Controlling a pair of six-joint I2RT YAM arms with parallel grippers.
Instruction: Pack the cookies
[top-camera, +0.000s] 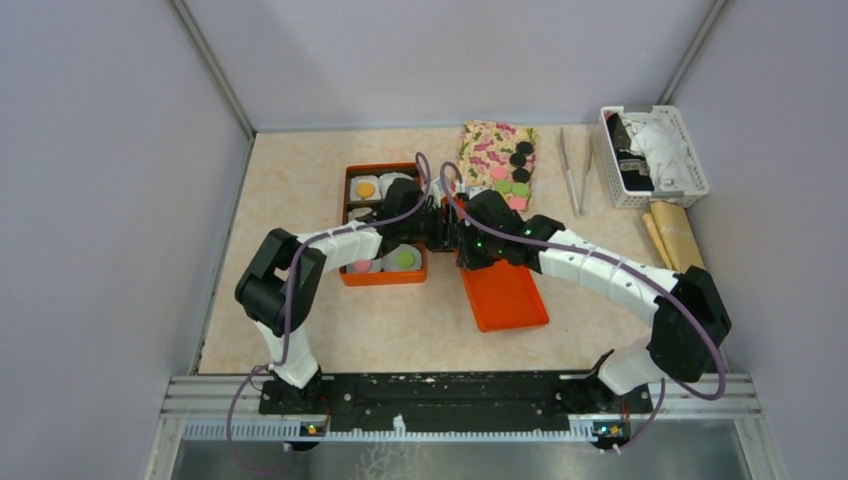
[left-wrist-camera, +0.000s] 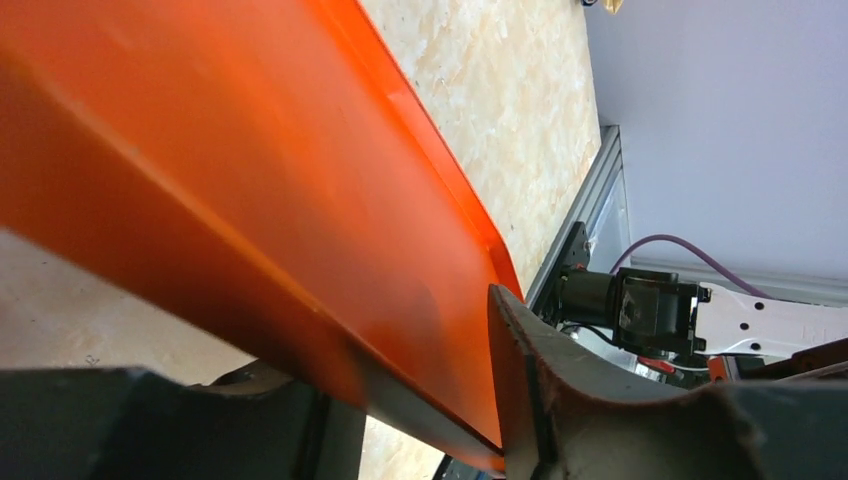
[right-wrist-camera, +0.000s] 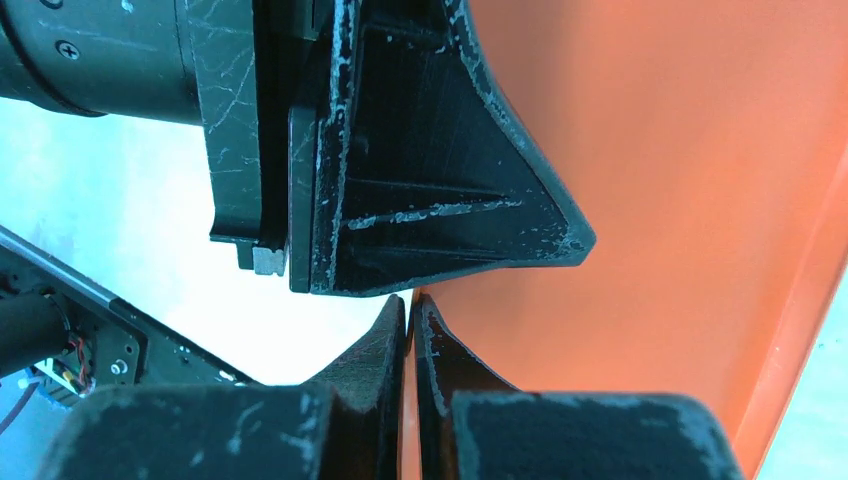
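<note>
The orange lid (top-camera: 505, 295) is clamped along one edge by the right gripper (right-wrist-camera: 410, 312), and held tilted, presumably for closing the cookie box (top-camera: 383, 281).

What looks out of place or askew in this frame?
The orange lid sits tilted beside the orange box, pinched at its far end by the right hand rather than lying flat. Several cookies lie unpacked on the floral cloth at the back.

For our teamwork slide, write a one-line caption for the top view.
Left hand closes in as right hand grips one end of an orange lid beside the box; cookies wait on a cloth.
</note>
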